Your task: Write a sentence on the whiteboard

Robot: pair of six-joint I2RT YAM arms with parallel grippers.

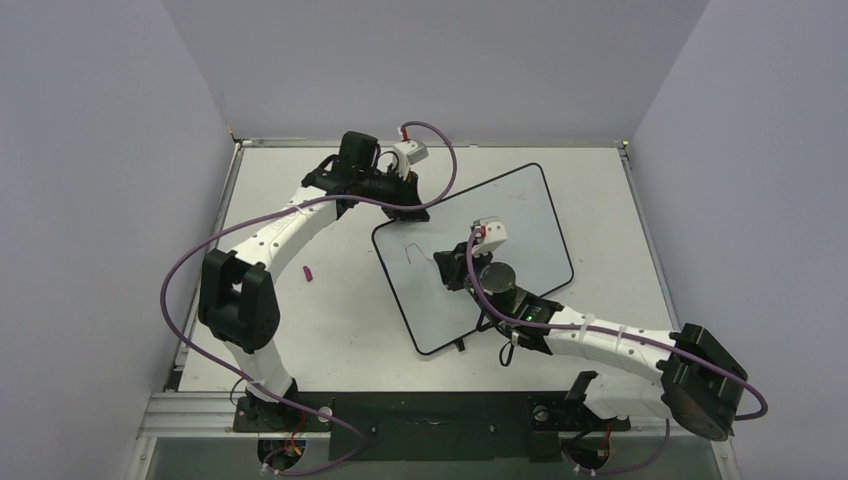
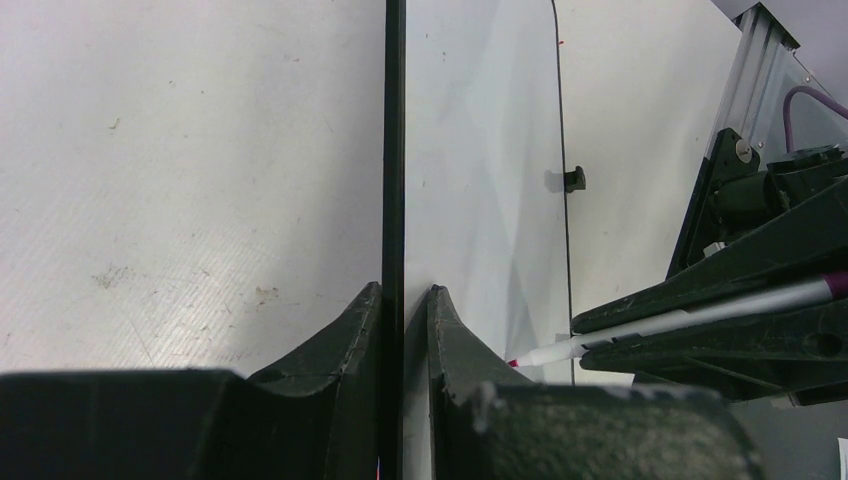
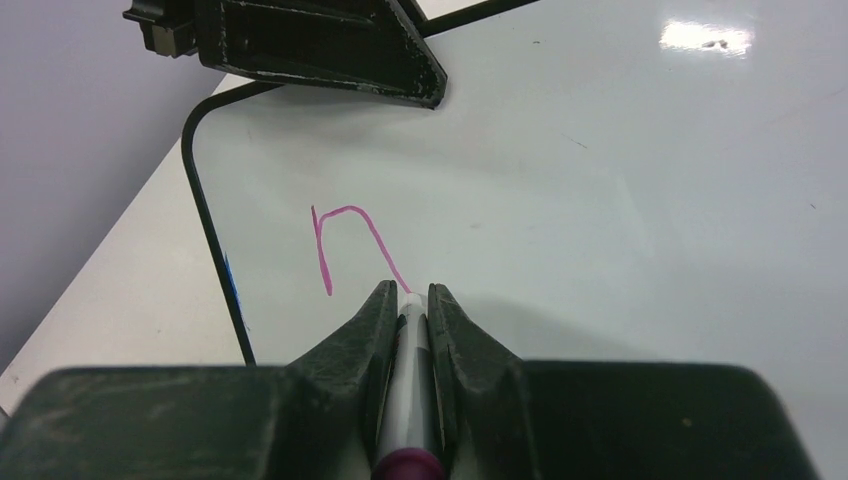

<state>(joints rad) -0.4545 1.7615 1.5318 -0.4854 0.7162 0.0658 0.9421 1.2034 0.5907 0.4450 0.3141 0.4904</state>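
Observation:
The whiteboard (image 1: 520, 215) lies tilted on the table, right of centre. My left gripper (image 1: 405, 205) is shut on its black frame at the far left edge; in the left wrist view its jaws (image 2: 403, 295) pinch the thin frame (image 2: 394, 150). My right gripper (image 1: 443, 262) is shut on a white marker pen (image 3: 410, 400) with a magenta end, its tip on the board (image 3: 600, 180). The sentence is only one pink hooked stroke (image 3: 345, 225) near the board's left corner, ending at the pen tip. It shows faintly in the top view (image 1: 412, 250). The pen also shows in the left wrist view (image 2: 680, 320).
A small pink cap (image 1: 309, 273) lies on the table left of the board, beside the left arm's forearm. A black tab (image 1: 460, 346) sticks out from the board's near edge. Grey walls close in the table on three sides.

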